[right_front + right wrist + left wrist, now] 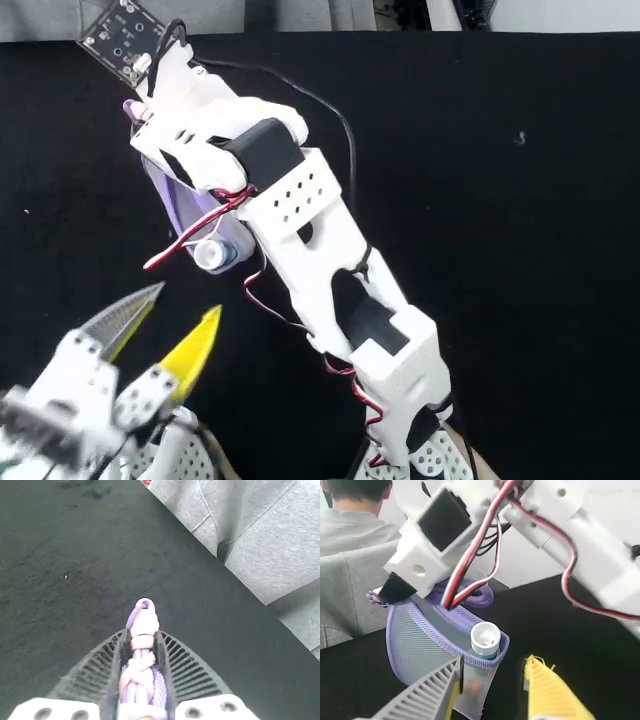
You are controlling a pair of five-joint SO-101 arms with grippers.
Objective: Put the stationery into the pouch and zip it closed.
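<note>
- Here, the pouch [172, 195], a purple mesh bag, sits under the right arm [300, 230] over the black counter [500, 250], with its open mouth turned toward the left arm.
- The right jaws are pinched narrow on a knotted purple-and-pink cord [143, 617] at the pouch's far end. It may be the zip pull, but that end is too hidden to be sure.
- A white-capped tube [485, 637] stands partly inside the open mouth, its cap poking out past the zip edge. In the high view the tube [212, 252] shows just beside the right arm.
- The left jaws stand wide and hold nothing. The grey finger [430, 690] and the yellow finger [547, 687] are both still short of the mouth, close by it.
- By my judgement the pouch is light and soft. It would fold and slide on the cloth if pulled from one end alone. It is best pinched at a stitched edge or a closed corner while the other arm works the zip.
- The tube I judge rigid, smooth and light. A push on its cap should seat it, though an off-centre nudge could tip it sideways.
- The cord is thin and limp, so a hold near its knot suits best. A pull in line with the zip is least likely to bunch the mesh.
</note>
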